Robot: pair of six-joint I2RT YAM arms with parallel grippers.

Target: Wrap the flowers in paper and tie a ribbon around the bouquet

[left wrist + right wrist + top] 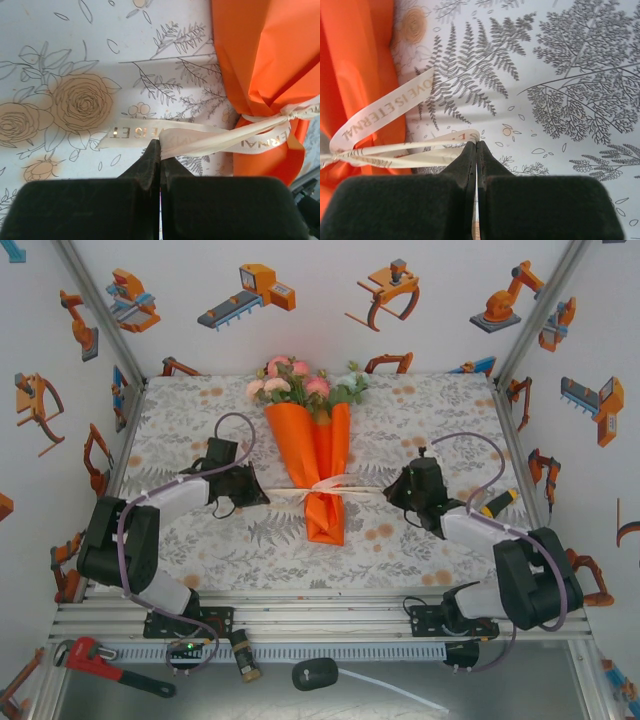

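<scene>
The ribbon (200, 140) is clamped by left gripper (159, 144) and right gripper (476, 145); lettering (385, 107) is read at the wrists, flowers (300, 380) from above.

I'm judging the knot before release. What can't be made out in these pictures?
- Stems: top view, hidden inside the paper.
- Knot: top view, too small; right wrist view, cut by the left edge.
- Lettering on the ribbon: left wrist view, partly covered by the ribbon's own fold.
</scene>
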